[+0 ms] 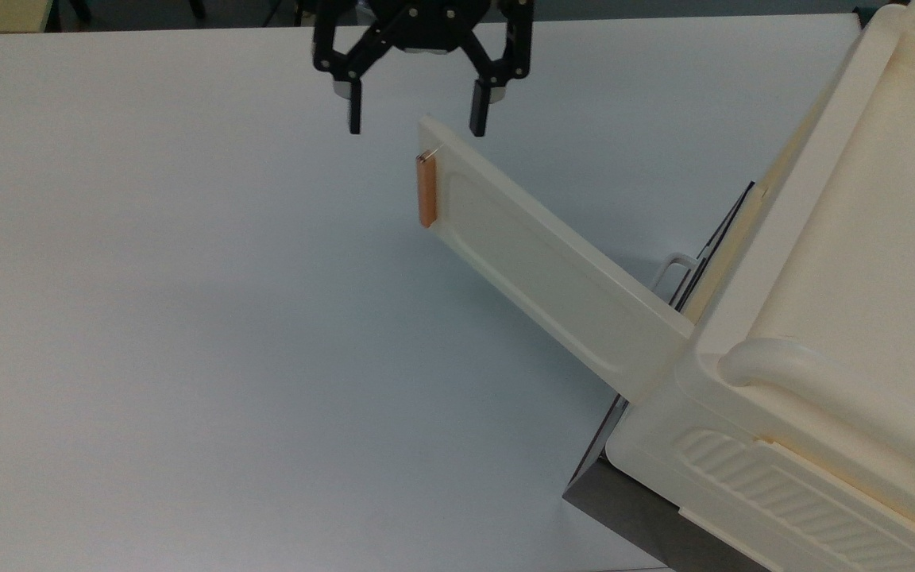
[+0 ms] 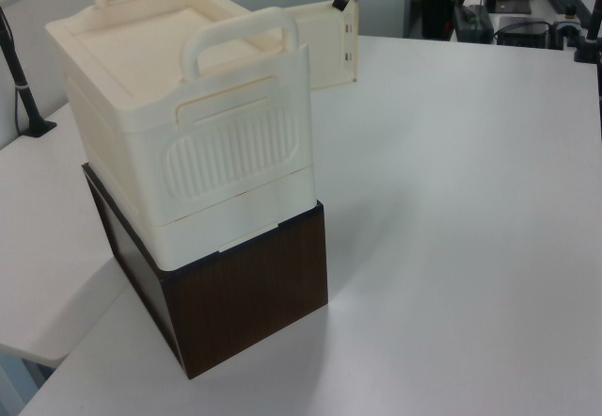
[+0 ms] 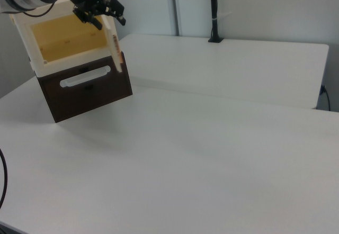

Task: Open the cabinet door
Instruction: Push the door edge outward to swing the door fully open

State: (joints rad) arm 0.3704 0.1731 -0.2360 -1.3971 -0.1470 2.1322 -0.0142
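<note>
Tool spread wide, seemingly clear of cabinet door.

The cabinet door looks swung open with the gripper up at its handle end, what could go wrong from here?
The gripper is open, with one finger right beside the top edge of the cabinet door. Pulling away carelessly could snag that edge and swing the door. Nothing grips the door, so it might also drift back toward the cabinet body.
</note>
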